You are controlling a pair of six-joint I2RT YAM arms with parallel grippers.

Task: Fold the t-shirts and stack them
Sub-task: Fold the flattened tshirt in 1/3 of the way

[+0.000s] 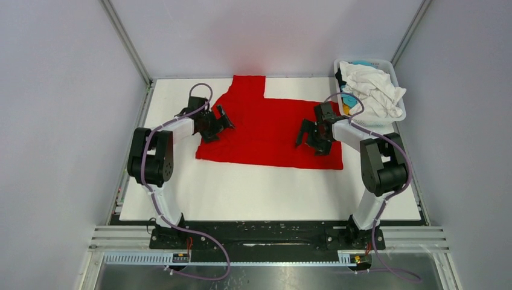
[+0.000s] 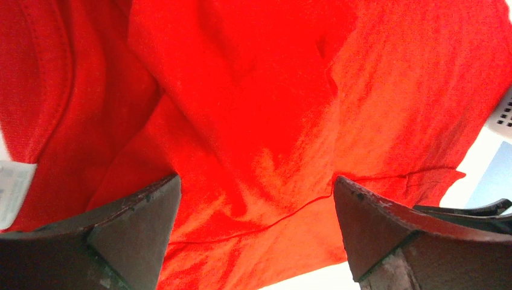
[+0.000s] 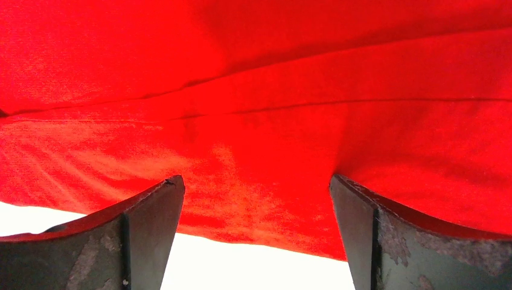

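Top external: left claw (image 1: 216,127), right claw (image 1: 311,142) gape above red t-shirt's (image 1: 265,128) edges.

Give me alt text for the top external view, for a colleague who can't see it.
A red t-shirt lies spread on the white table, the left gripper open over its left end and the right gripper open over its right end. A white basket at the far right corner holds crumpled white cloth.

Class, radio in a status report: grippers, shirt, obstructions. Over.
Left gripper and right gripper open, empty, above red t-shirt. Shirt part-folded on table. Basket off to right, nothing blocking.
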